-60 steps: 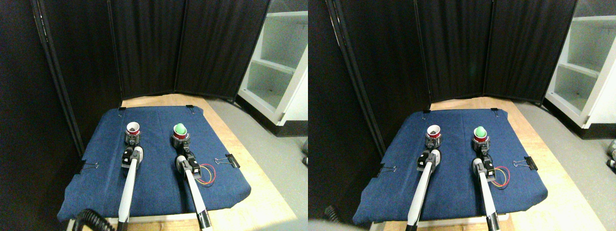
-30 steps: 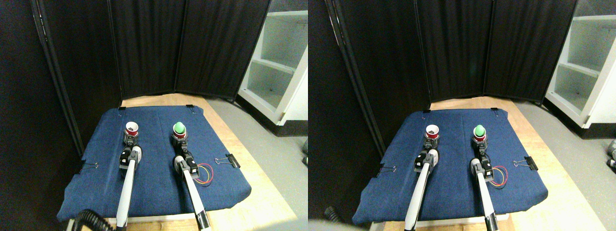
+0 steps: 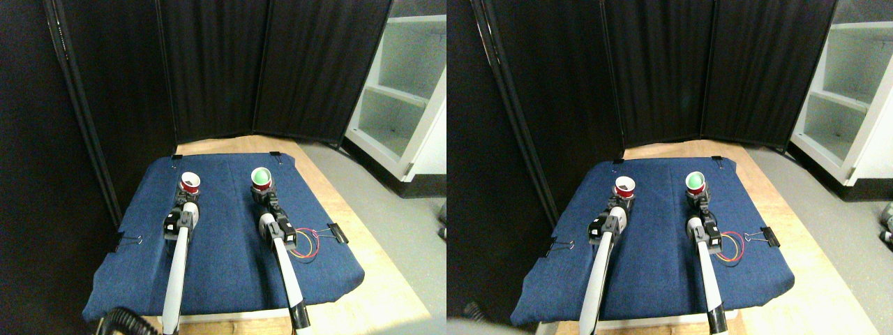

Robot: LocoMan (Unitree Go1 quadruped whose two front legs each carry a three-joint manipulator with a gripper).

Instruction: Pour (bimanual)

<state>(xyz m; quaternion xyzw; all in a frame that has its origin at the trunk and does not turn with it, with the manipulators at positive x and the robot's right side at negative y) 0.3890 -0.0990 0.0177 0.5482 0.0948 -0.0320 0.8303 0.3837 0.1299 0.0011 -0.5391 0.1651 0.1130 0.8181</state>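
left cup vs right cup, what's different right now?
The left cup shows a dark inside with no ball visible; the right cup holds a green ball. The left cup sits at the left gripper, the right cup at the right gripper. Both are small red cups with white rims, over the blue cloth.

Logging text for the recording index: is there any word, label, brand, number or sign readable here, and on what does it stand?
None can be read.
Left cup: no print shows.
Right cup: no print shows.
Blue cloth: plain.
White shelf unit: no label visible.
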